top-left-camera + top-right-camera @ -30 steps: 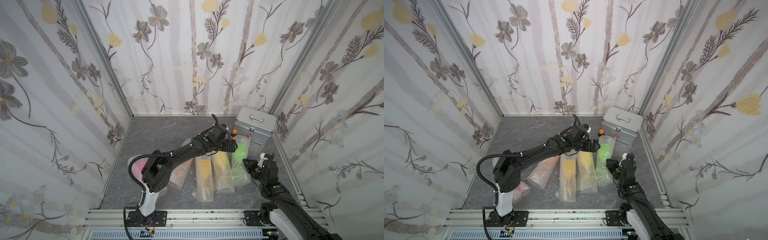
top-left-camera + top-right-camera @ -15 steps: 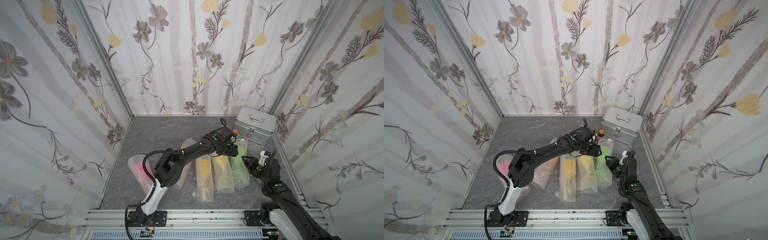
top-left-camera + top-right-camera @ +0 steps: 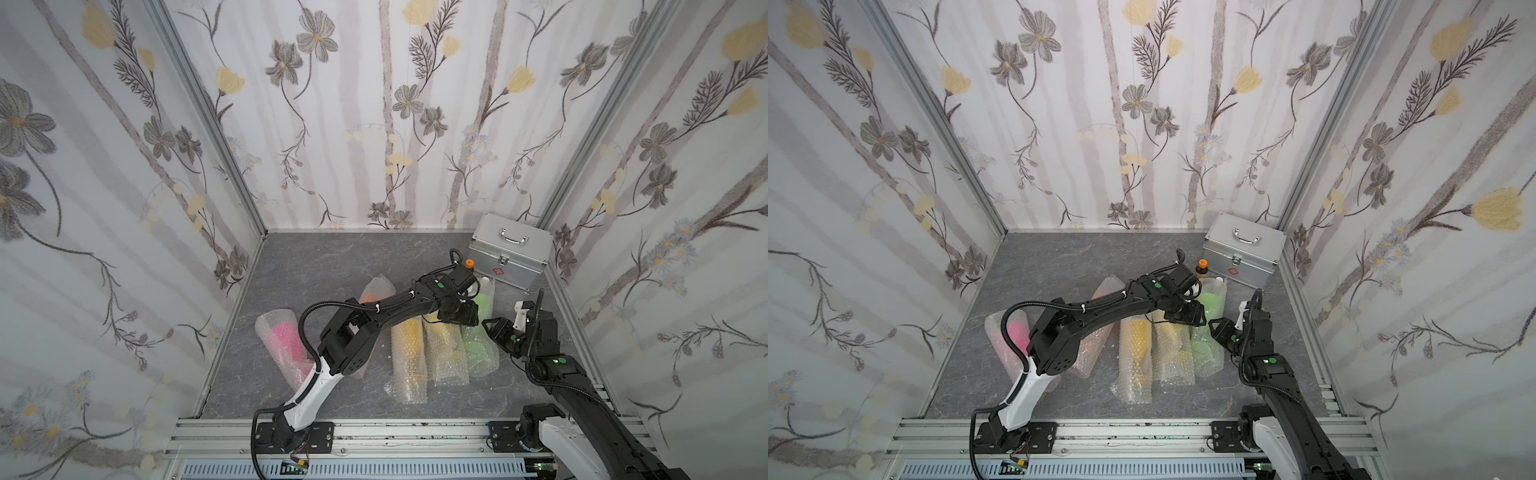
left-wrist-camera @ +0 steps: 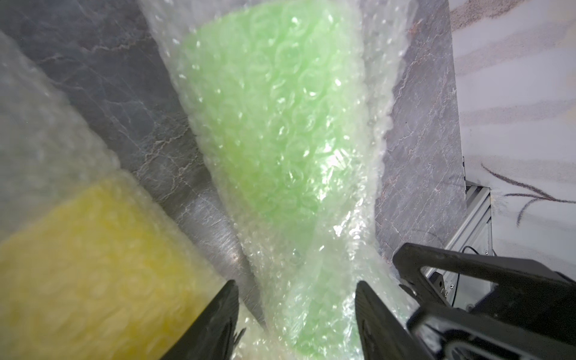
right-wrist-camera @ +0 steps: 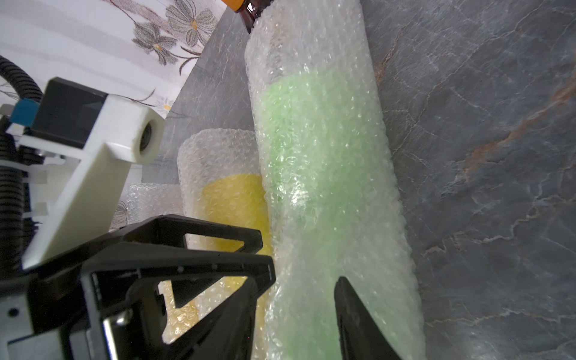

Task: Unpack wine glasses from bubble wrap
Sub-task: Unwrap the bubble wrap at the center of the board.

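On grey marbled floor (image 3: 332, 257) (floral walls (image 3: 374, 124) around), left claw (image 4: 294, 282) and right claw (image 5: 299, 280) gape astride the bubble wrap (image 5: 321, 140).

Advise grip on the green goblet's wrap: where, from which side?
Probably take the bubble wrap at its pinched waist, just past the green goblet's bowl, from above, fingers across the roll. It lies flat, is narrowest there, and the yellow roll crowds one flank.

Five bubble wrap rolls (image 3: 409, 361) lie side by side in a row on the table (image 3: 332, 257), a wine glass (image 4: 271, 124) in each one. The metal case (image 3: 511, 249) stands in the back right corner. The small bottle (image 3: 469, 263) stands just behind the far end of the rightmost roll (image 3: 482, 357), left of the case.
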